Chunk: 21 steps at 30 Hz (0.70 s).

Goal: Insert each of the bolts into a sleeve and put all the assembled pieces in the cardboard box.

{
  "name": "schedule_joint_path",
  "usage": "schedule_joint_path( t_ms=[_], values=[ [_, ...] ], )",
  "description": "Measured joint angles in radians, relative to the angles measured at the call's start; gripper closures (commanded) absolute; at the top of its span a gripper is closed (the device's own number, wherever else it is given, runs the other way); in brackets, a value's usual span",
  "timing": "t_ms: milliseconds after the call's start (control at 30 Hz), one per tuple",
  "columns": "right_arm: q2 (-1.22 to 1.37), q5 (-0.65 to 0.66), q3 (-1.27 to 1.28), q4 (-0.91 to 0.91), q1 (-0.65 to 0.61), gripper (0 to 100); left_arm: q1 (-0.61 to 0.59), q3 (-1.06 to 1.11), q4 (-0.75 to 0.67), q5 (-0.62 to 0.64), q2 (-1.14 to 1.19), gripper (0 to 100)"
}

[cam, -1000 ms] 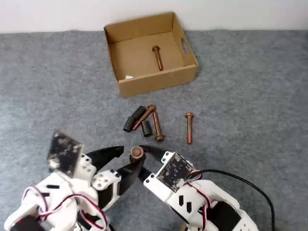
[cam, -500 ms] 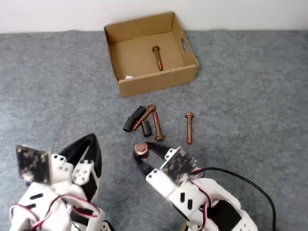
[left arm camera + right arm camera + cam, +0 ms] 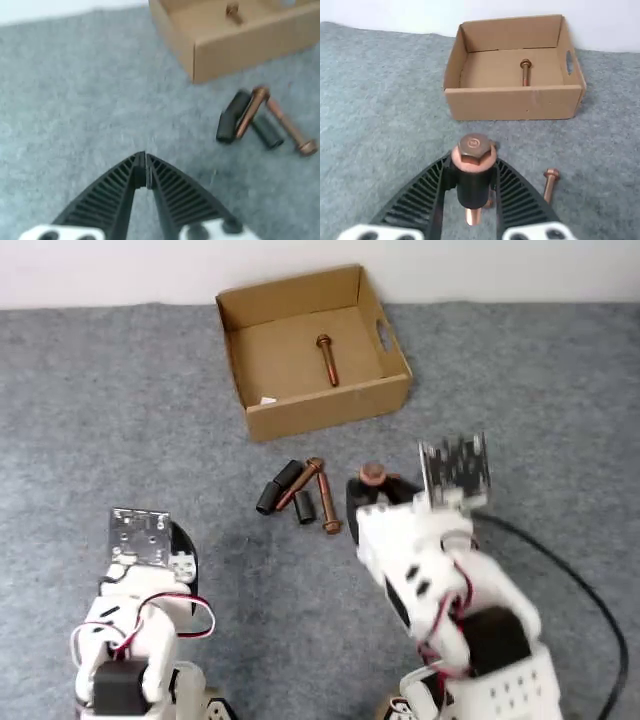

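My right gripper [image 3: 470, 167] is shut on a copper bolt [image 3: 472, 148] that stands upright inside a black sleeve [image 3: 472, 187]; the bolt's tip pokes out below. From above, the bolt's head [image 3: 372, 474] is just right of the loose pile. That pile holds black sleeves [image 3: 268, 497] and two copper bolts [image 3: 324, 502]. One more bolt [image 3: 550, 183] lies beyond the held piece. The cardboard box [image 3: 268, 300] at the back holds one bolt [image 3: 325, 358]. My left gripper [image 3: 145, 160] is shut on nothing, over bare carpet well short of the pile [image 3: 250, 120].
Grey carpet covers the whole table. The left arm [image 3: 140, 570] sits at the front left, and the right arm's body [image 3: 450, 580] takes up the front right. A black cable [image 3: 590, 590] trails off on the right. Open carpet lies between the pile and the box.
The left gripper drew back to the left and shut. The right gripper carried the sleeved bolt up and to the right, past the pile.
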Motion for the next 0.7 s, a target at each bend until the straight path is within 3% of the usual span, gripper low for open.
schedule_joint_path(
  t_ms=[400, 700],
  values=[
    [0.729, -0.002, -0.621, -0.072, 0.049, 99.1, -0.023, 0.244, -0.109, -0.005, -0.005, 99],
    [1.260, 0.109, -1.002, -0.287, 0.083, 99.1, -0.029, 0.244, -0.035, -0.008, -0.005, 99]
  ],
)
